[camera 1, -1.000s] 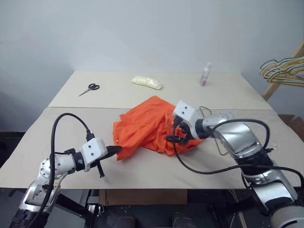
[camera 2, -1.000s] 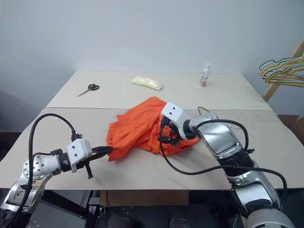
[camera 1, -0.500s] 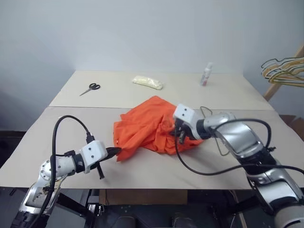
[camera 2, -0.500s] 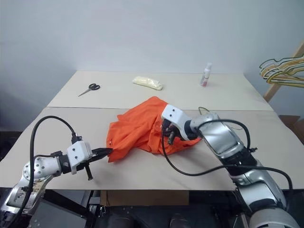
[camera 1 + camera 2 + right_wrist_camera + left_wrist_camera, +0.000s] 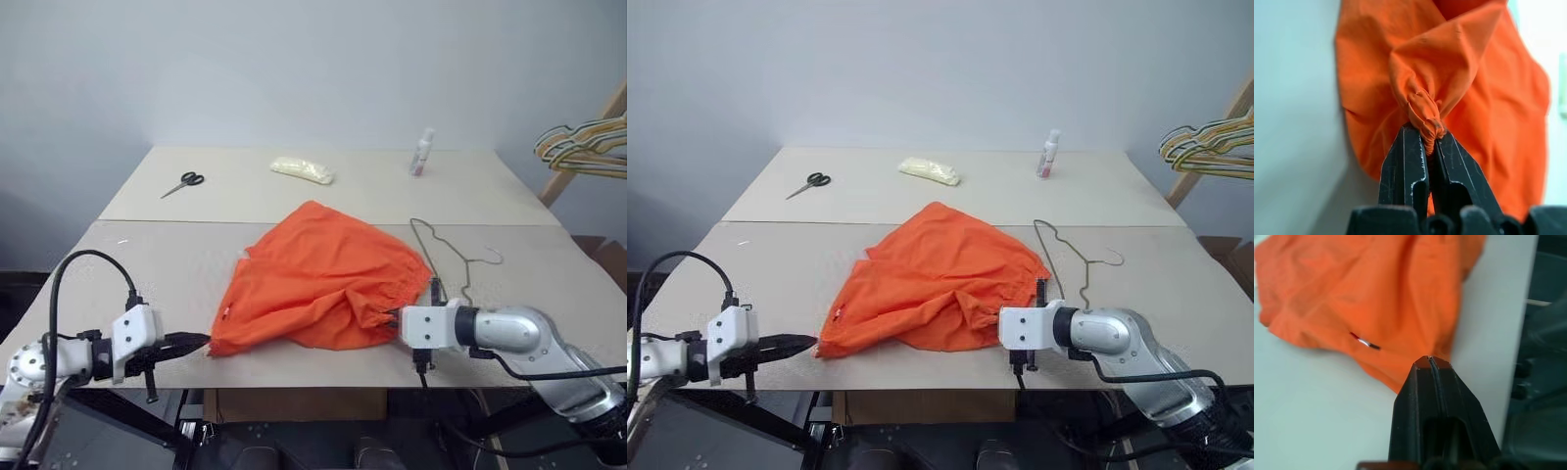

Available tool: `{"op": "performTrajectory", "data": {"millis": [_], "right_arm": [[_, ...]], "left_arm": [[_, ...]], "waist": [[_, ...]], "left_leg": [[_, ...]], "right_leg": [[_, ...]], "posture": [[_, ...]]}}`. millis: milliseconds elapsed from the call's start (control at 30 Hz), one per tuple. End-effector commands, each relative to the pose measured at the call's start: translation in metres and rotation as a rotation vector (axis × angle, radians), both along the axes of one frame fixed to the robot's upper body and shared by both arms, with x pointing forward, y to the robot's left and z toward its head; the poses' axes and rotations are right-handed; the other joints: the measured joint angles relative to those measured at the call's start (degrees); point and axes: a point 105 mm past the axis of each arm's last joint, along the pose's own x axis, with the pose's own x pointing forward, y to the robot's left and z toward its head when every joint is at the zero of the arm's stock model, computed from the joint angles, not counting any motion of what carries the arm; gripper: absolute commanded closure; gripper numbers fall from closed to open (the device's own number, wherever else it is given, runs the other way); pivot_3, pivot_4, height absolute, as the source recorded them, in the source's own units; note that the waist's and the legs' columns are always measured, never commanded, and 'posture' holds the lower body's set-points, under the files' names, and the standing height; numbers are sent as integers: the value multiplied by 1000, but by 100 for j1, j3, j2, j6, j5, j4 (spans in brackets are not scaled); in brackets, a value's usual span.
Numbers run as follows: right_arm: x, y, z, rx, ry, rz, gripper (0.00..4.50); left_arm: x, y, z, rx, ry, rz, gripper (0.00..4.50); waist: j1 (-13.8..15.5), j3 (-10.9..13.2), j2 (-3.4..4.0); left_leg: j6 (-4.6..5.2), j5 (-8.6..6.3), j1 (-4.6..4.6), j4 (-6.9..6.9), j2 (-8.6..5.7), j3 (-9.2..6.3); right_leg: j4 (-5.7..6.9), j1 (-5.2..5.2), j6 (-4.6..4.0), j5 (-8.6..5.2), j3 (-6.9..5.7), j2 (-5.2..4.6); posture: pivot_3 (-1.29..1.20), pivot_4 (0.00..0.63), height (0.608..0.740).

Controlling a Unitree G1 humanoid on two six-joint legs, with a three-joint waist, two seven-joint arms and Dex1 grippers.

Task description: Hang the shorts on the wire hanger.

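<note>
On the near half of the table (image 5: 147,264), the shorts (image 5: 318,279) lie spread out flat, stretched between the two grippers. The left gripper (image 5: 201,341) is clamped on the corner of the fabric nearest the robot's left, close to the front table edge; in the left wrist view its fingers (image 5: 1422,391) are pressed together with the orange cloth pinched at the tips. The right gripper (image 5: 395,318) is closed on a bunched fold of the gathered waistband at the opposite near corner; in the right wrist view the fingers (image 5: 1405,166) hold a knot of fabric between them (a narrow gap, occupied by cloth).

The wire hanger (image 5: 441,257) lies flat on the table just beside the shorts, on the robot's right side, with its hook pointing further right. Whether the fabric edge touches the wire cannot be determined.

On the far half of the table, well apart from the shorts: scissors (image 5: 183,183) to the left, a pale yellow packet (image 5: 303,169) near the middle, and a small bottle (image 5: 421,153) to the right. A bunch of hangers (image 5: 583,147) hangs beyond the right table edge.
</note>
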Motion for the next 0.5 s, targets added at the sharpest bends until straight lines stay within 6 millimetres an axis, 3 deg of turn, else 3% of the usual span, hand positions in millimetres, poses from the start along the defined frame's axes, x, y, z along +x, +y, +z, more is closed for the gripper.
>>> {"op": "performTrajectory", "data": {"millis": [33,167,333,433,500], "right_arm": [[4,-6,20,8,-28,0,4477],[23,-5,35,65,29,-55,4477],[88,-5,58,79,-75,-129,4477],[143,-4,88,42,-275,-203,4477],[178,1,127,83,-462,-311,4477]], "left_arm": [[1,-9,13,12,-46,-58,4500],[34,-22,18,-14,-177,23,4500],[96,-37,29,3,-342,176,4500],[152,-35,66,-40,-541,410,4500],[179,-25,107,-111,-686,585,4500]], "waist": [[-8,0,0],[-7,1,-1],[-50,8,-3],[-99,20,-5],[-127,26,-12]], "left_leg": [[0,0,2,-1,0,1],[0,0,12,3,0,-1],[0,4,90,3,0,-8],[-1,5,135,1,-1,-12],[-10,17,131,-4,-3,-17]], "right_leg": [[2,1,-9,0,1,0],[10,11,-33,14,3,1],[-1,98,-7,9,-1,9],[0,137,-32,25,-1,10],[-6,130,-40,43,-1,10]], "posture": [[83,0,740],[82,0,740],[79,0,740],[70,0,740],[75,0,740]]}}
